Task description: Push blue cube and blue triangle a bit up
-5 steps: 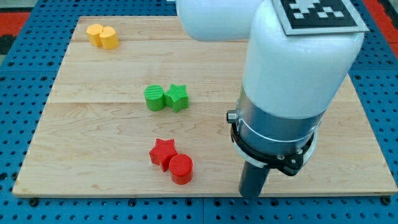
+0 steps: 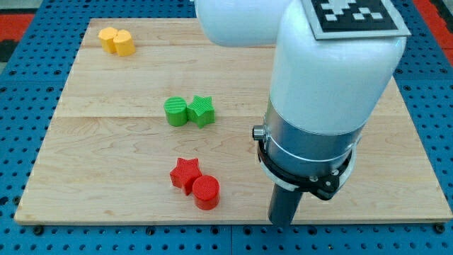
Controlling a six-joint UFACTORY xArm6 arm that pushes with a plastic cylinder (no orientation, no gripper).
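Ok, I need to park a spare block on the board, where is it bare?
Bare wood lies between the yellow pair and green pair, and left of the red pair. My arm crowds the view's right; my tip sits at the bottom edge.

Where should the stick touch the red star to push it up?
No jaws here, only pushing. Touch the red star on its lower-left points, coming from the view's bottom; the red cylinder hugs its lower right. My tip sits off to their right.

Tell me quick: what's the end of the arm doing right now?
No gripper: my tip holds nothing, at the board's bottom edge, right of the red cylinder.
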